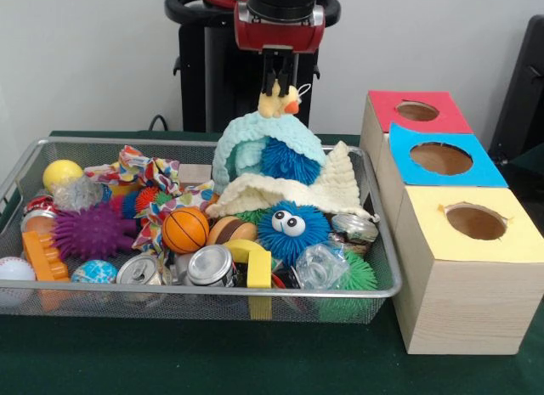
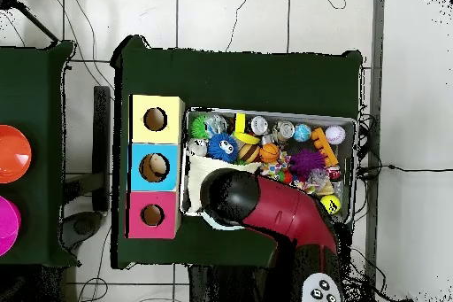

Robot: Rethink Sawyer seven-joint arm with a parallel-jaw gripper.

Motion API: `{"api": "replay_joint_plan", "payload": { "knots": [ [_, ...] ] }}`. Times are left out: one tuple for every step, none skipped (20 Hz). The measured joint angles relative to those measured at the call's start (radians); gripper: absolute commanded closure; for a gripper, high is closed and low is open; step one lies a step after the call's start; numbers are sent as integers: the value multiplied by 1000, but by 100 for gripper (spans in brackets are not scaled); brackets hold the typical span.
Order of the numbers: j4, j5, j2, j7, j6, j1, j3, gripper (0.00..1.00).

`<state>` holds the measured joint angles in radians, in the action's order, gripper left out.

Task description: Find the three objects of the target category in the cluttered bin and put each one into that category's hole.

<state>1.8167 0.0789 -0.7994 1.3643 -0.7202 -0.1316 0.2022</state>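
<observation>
Hand [image 1: 278, 79] pinches yellow duck toy [image 1: 279, 103] by top, hanging just above blue knit cloth [image 1: 255, 144] in wire bin [image 1: 387, 289]. 3 hole boxes [image 1: 442, 160] stand beside bin on worktop [image 1: 170, 361], ready for drop.

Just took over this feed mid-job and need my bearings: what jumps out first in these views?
The tool hangs over the far side of the wire basket, shut on a small yellow duck held just above a pale blue knitted cloth. The basket is piled with toys, a blue fuzzy ball with googly eyes and a purple spiky ball standing out. Beside it sits a wooden box with red, blue and yellow tops, each with a round hole.
</observation>
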Motion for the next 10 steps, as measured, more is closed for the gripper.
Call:
{"api": "replay_joint_plan", "payload": {
  "knots": [
    [-1, 0, 0, 0, 0, 3, 0, 100],
    [-1, 1, 0, 0, 0, 6, 0, 100],
    [-2, 1, 0, 0, -1, 10, 0, 100],
    [-2, 2, 0, 0, -1, 14, 0, 100],
    [-3, 2, 0, 0, -1, 18, 0, 100],
    [-4, 2, 0, 0, -3, 22, 1, 100],
    [-5, 2, 0, 0, -6, 26, 1, 100],
    [-5, 3, 0, 0, -10, 32, 2, 100],
    [-5, 4, 0, 1, -14, 36, 3, 100],
    [-5, 5, 0, 2, -19, 41, 4, 100]
  ]
}}
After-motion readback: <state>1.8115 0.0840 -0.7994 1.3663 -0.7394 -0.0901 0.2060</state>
